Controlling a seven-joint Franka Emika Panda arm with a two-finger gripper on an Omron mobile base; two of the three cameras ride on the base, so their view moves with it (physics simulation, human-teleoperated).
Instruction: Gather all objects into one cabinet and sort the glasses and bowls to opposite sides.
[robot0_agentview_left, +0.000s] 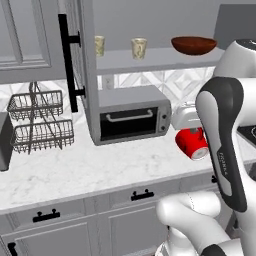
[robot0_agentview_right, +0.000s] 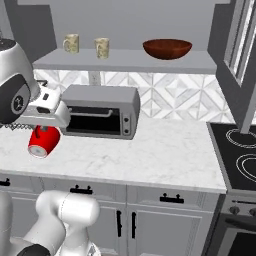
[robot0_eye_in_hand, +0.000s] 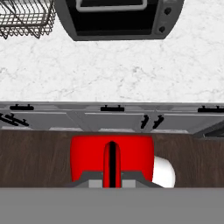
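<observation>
On the cabinet shelf (robot0_agentview_left: 165, 60) we count two beige cups (robot0_agentview_left: 100, 46) at 10 o'clock, bowl (robot0_agentview_left: 193, 45) at 2 o'clock. We carry the red mug (robot0_agentview_left: 192, 142), pinched in our pincer (robot0_agentview_left: 192, 131), in front of the counter (robot0_agentview_left: 100, 170); shelving it remains.

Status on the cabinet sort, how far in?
Done: two beige patterned cups sit left on the grey cabinet shelf, reddish-brown bowl right. In hand: gripper shut on the red mug, in front of the counter. Left: shelve it beside the cups.
</observation>
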